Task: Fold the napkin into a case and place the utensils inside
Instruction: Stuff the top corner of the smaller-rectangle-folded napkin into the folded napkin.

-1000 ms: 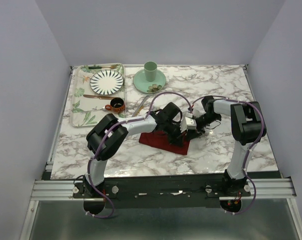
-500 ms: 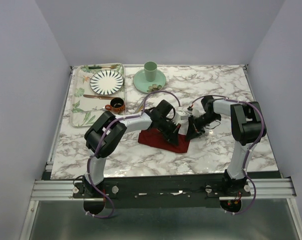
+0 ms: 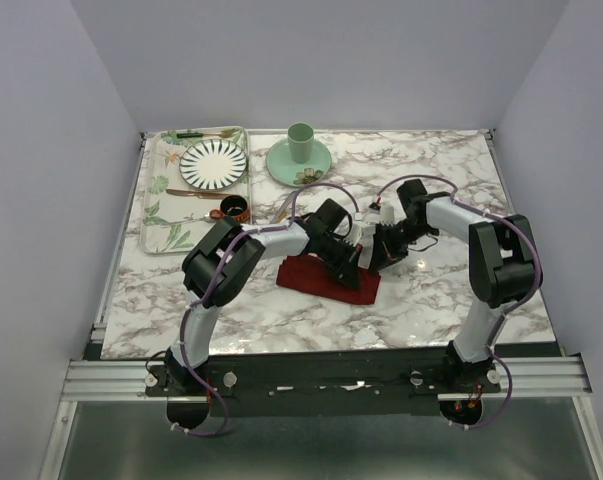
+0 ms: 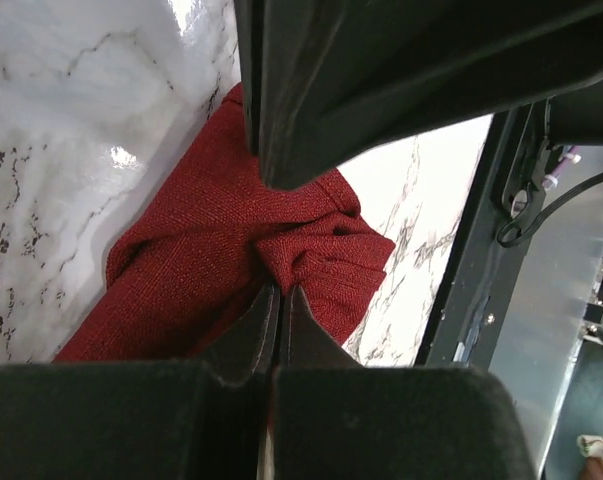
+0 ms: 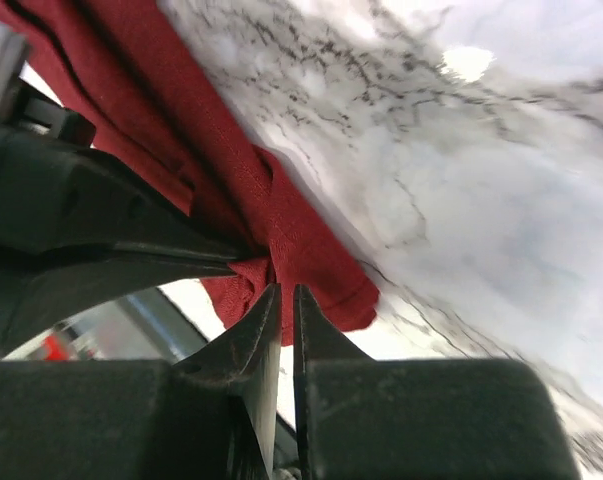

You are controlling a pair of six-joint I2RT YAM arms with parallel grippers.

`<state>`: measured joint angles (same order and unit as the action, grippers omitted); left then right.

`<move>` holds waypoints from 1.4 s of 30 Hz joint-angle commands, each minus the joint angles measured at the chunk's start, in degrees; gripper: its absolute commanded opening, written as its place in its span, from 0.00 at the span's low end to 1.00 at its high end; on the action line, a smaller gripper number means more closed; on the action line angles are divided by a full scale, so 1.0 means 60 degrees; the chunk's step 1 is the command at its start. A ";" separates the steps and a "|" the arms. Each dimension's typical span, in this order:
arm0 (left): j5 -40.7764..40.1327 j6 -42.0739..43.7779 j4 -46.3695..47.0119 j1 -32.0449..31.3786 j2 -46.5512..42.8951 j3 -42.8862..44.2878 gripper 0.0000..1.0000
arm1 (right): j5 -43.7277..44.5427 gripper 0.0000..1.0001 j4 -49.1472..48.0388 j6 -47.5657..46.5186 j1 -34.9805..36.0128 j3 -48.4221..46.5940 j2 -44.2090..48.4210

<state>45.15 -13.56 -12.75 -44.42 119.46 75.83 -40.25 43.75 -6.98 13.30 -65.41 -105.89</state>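
Observation:
The dark red napkin lies folded into a short thick band on the marble, in front of both arms. My left gripper is shut on a bunched fold at the band's right end. My right gripper meets it from the other side, its jaws nearly closed and empty just above the cloth. In the top view the two grippers touch tips over that end. A slim silver knife lies on the marble beside the tray. I cannot pick out the gold spoon for certain.
A floral tray at the back left holds a striped plate, a small brown cup, a green-handled utensil and a brown-gold utensil. A green cup on a saucer stands behind the arms.
My right gripper has risen slightly at the napkin's right end and stays nearly closed. My left gripper has shifted slightly and stays pinched on the same end. The cloth has hardly moved.

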 commanded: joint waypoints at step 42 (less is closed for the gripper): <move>0.0196 -0.1474 0.0705 0.0856 0.1037 -0.0246 0.00 | 0.4467 0.29 -0.2545 0.0036 0.2690 0.1776 0.2106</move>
<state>51.51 -23.73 -8.29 -40.12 122.74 75.50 -16.73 26.24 -5.58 28.08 -52.95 -90.98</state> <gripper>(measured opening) 0.012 0.255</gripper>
